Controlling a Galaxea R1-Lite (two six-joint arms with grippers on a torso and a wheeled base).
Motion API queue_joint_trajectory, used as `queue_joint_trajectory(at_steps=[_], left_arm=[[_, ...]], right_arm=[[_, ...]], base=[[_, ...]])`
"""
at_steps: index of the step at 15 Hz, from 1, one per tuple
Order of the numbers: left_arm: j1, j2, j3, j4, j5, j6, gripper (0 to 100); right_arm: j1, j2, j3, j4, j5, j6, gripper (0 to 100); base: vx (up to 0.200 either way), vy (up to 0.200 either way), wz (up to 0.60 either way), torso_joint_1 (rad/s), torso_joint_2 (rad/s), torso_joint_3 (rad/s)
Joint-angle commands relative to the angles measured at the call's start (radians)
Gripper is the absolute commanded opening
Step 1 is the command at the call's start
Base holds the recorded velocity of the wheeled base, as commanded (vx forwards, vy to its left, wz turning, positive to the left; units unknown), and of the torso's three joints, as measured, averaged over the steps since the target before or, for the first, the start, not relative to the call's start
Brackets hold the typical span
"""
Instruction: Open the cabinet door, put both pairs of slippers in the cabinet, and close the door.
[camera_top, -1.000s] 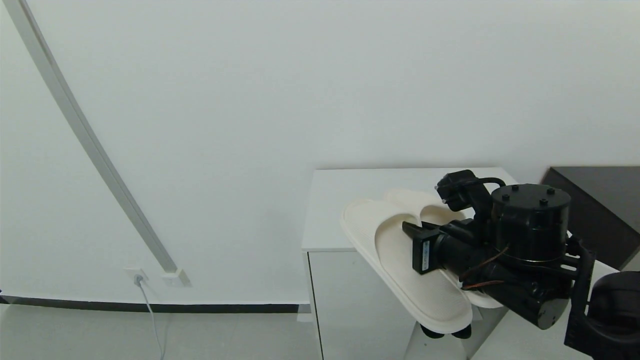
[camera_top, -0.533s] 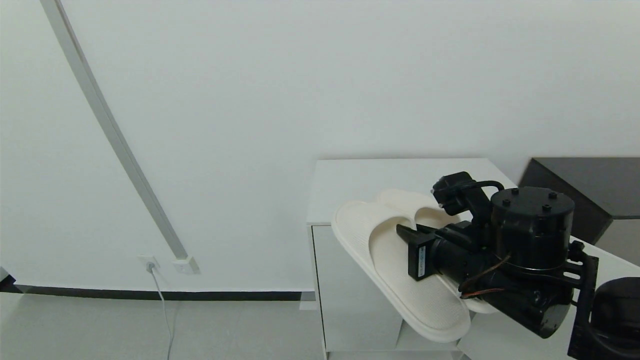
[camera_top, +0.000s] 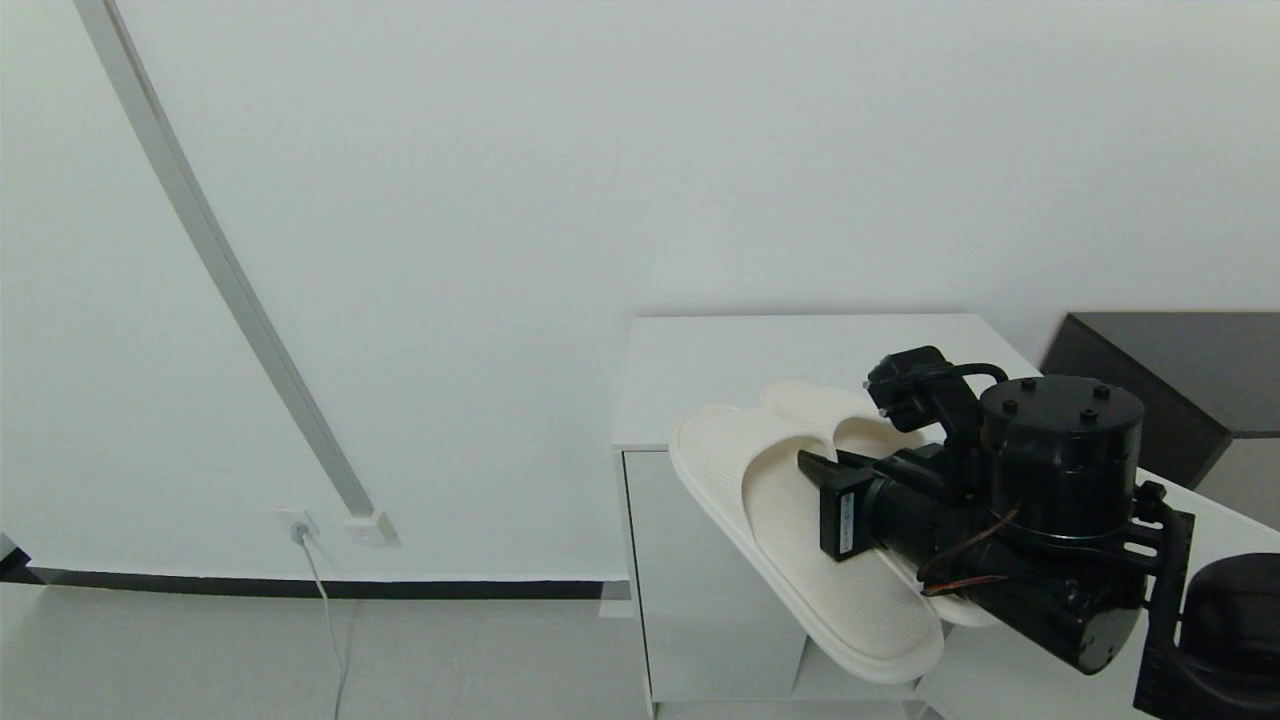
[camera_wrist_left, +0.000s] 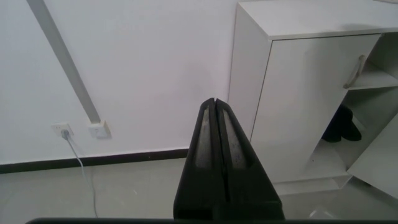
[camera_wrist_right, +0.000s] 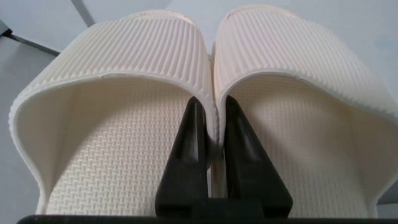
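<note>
The right gripper (camera_wrist_right: 210, 109) holds one pair of cream slippers (camera_top: 790, 520), two in number, side by side. Its jaws are clamped on the two inner strap edges where the slippers meet, one finger inside each strap. In the head view the pair hangs tilted at about 4 o'clock, toes towards 10 o'clock and heels towards 4 o'clock. It is in front of the top front edge of the single white cabinet (camera_top: 800, 350); I cannot tell whether it touches the cabinet.

The left gripper (camera_wrist_left: 215, 102) is empty, with its jaws pressed together.

In the left wrist view one cabinet door (camera_wrist_left: 305, 106), with one handle (camera_wrist_left: 356, 71) at its edge, lies flat against the front. Beside it the compartment stands open with two shelves showing. A dark shape (camera_wrist_left: 342, 124) sits on the lower shelf (camera_wrist_left: 326, 163), but I cannot count what it is.

On the wall at 8 o'clock in the head view are one socket (camera_top: 295, 523) with one cable (camera_top: 330, 620) and one small white box (camera_top: 366, 527) at the foot of a grey strip (camera_top: 200, 260).
</note>
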Motion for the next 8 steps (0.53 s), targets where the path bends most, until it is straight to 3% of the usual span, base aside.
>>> queue_joint_trajectory(at_steps=[1, 4, 8], left_arm=[[0.0, 0.001, 0.0, 0.0, 0.0, 0.0, 0], [0.0, 0.001, 0.0, 0.0, 0.0, -0.001, 0], [0.0, 0.001, 0.0, 0.0, 0.0, -0.001, 0]], right_arm=[[0.002, 0.003, -0.001, 0.0, 0.001, 0.0, 0], [0.002, 0.005, 0.0, 0.0, 0.001, 0.0, 0], [0.005, 0.008, 0.0, 0.0, 0.001, 0.0, 0]], base=[[0.0, 0.0, 0.0, 0.0, 0.0, 0.0], [0.0, 0.0, 0.0, 0.0, 0.0, 0.0], [0.0, -0.2, 0.0, 0.0, 0.0, 0.004]])
